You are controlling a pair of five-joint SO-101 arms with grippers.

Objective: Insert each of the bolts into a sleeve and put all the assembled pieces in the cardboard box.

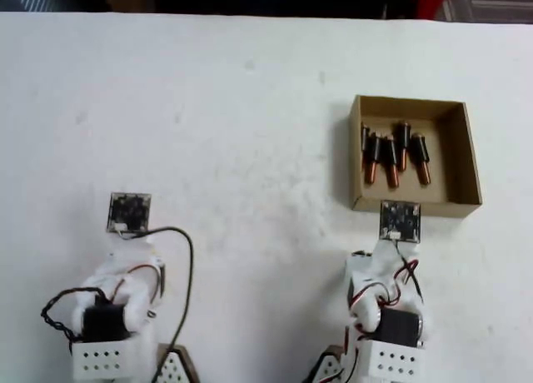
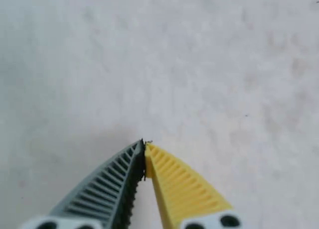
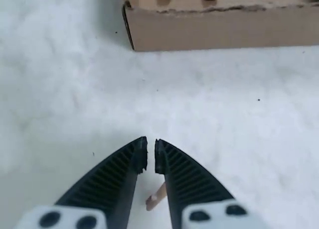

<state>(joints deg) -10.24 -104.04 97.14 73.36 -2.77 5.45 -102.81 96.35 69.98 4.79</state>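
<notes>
So, several bolt-and-sleeve pieces (image 1: 391, 154) are lying side by side inside the cardboard box (image 1: 469, 154), which sits on the white worktop (image 1: 233, 108) just ahead of the right arm (image 1: 387, 304). The right jaws are drawn together with only a sliver of gap, gripping nothing, low over the worktop near the box's front wall. The left arm (image 1: 117, 304) is parked well apart from the box, left jaws pressed together and empty, tips down by the worktop.
</notes>
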